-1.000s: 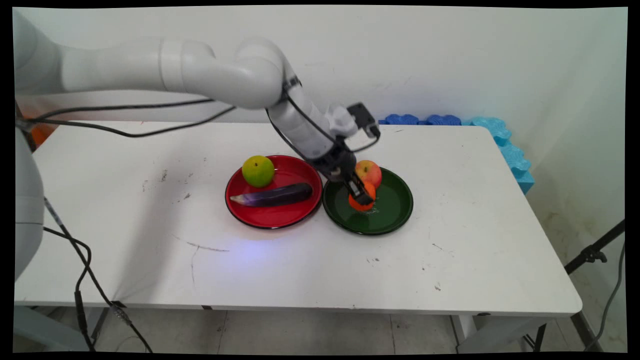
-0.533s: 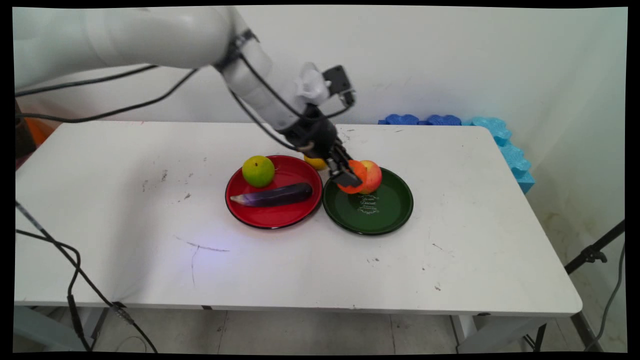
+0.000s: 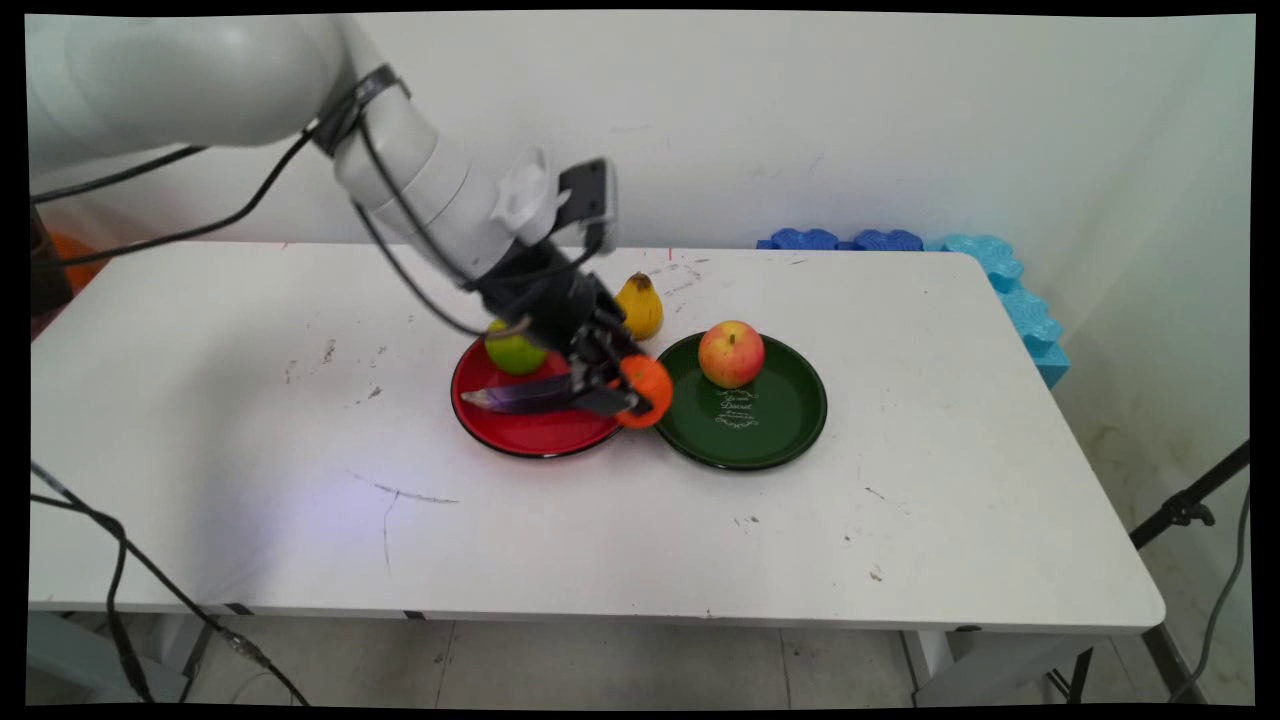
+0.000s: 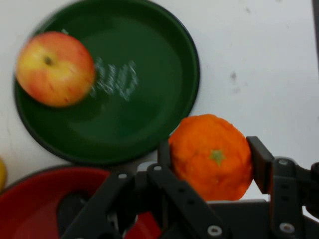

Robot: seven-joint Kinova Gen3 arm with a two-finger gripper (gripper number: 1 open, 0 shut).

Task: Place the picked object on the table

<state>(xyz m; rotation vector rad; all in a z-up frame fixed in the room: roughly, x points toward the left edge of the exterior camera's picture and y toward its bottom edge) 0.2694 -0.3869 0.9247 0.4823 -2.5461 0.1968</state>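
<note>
While it hangs clear of the table, the orange (image 3: pixel 646 390) sits clamped between the two black fingers (image 4: pixel 260 162) of the gripper (image 3: pixel 628 391), one pad pressed to each side of the fruit; in the hand view its small green stem scar faces the camera, and the peel looks rough and dimpled; in the main view the fruit is held over the narrow gap where the red plate (image 3: pixel 510 432) and the green plate (image 3: pixel 780 440) almost meet, just beyond the green plate's left rim; the hand view shows the same, with the orange past the dark rim of the green plate (image 4: pixel 149 99) and white table showing beneath it. On the green plate rests a red and yellow apple (image 3: pixel 731 353), toward its far side, well apart from the held fruit; pale lettering marks the middle of that plate. On the red plate lies a purple eggplant (image 3: pixel 520 396), lengthwise, its right end hidden behind the gripper; a green fruit (image 3: pixel 512 353) stands at the plate's far edge, partly covered by the wrist. Behind the two plates, on the bare table (image 3: pixel 300 500), a yellow pear (image 3: pixel 639 306) stands upright. Blue foam pieces (image 3: pixel 900 241) line the table's far right edge against the wall.
</note>
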